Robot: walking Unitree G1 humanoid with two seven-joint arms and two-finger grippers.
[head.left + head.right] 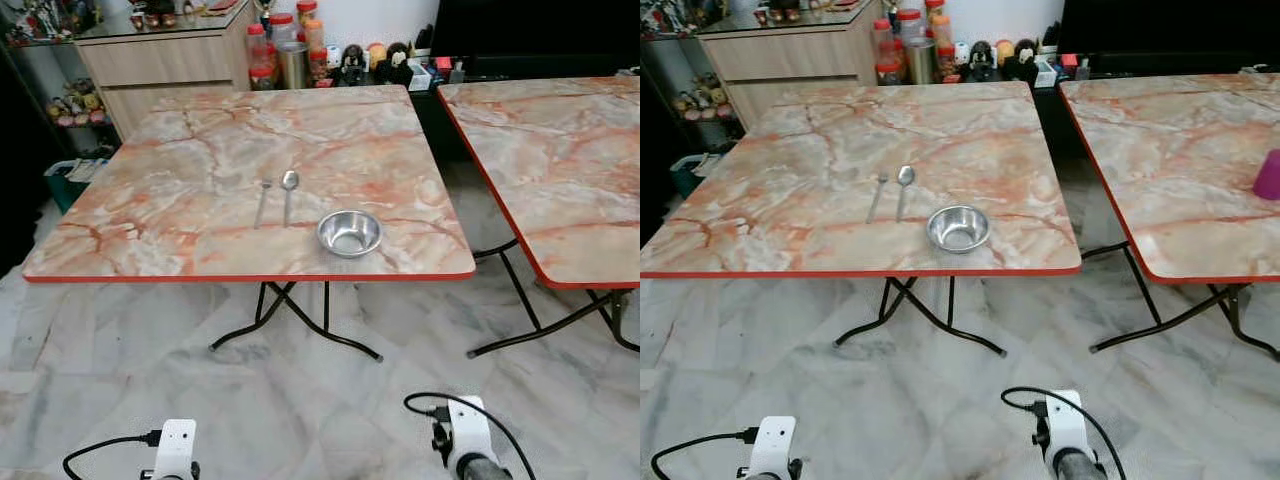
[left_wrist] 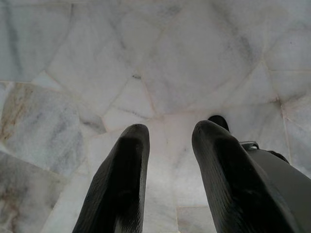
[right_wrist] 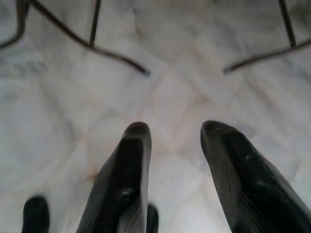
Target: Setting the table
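Marble-patterned counter [image 1: 200, 200] with a red edge stands ahead on crossed black legs. On it, toward the near edge: steel bowl [image 1: 349, 233], upright, nothing visible inside. Just to the robot's left of the bowl lie a spoon [image 1: 288, 194] and a fork [image 1: 262, 201], side by side and roughly parallel, handles pointing toward the near edge, not touching each other or the bowl.

Second counter [image 1: 560, 170] of the same pattern stands to the right, separated by a gap; a magenta cup [image 1: 1269, 175] sits near its right side in the right eye view. Behind the first counter: wooden cabinet [image 1: 165, 60], jars with red lids [image 1: 262, 50] and small figurines [image 1: 370, 60] on a low dark shelf.

Floor [image 1: 300, 400] is pale marble tile.

Left gripper [image 2: 167, 131] hangs low over the floor, its fingers [image 2: 121, 184] spread apart, holding nothing. Right gripper [image 3: 175, 128] likewise points down at the floor near the counter's leg ends, fingers [image 3: 124, 179] released, nothing between them. Both wrists show at the lower edge of the eye views, well short of the counter
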